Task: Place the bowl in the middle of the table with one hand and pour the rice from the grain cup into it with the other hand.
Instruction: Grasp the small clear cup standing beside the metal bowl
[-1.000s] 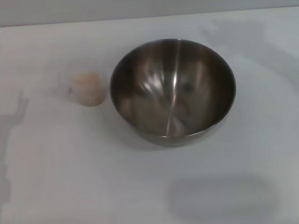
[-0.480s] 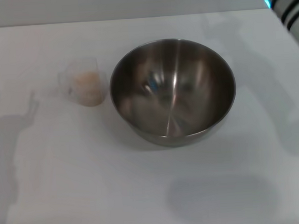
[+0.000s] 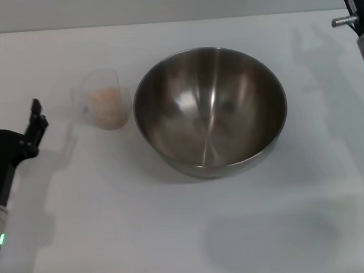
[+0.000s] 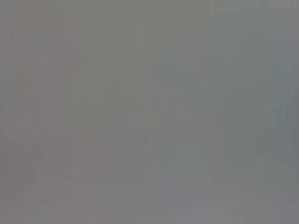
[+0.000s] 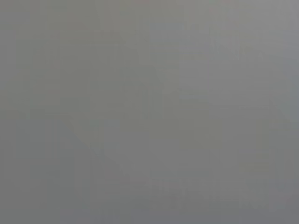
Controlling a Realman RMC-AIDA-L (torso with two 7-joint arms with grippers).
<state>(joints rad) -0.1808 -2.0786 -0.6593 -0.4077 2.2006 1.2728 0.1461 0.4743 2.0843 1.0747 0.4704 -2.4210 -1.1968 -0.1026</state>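
Note:
The steel bowl stands upright and empty near the middle of the white table in the head view. The clear grain cup stands just to its left, apart from it, with pale rice inside. My left gripper is open and empty at the left edge, to the left of the cup and not touching it. My right gripper shows only in part at the far right corner, well away from the bowl. Both wrist views show only flat grey.
The table's far edge runs across the top of the head view. Arm shadows fall on the tabletop at the left and right. Nothing else stands on the table.
Both arms have come into view: the left gripper from the left edge toward the cup, the right arm at the far right corner. The bowl and cup have not moved.

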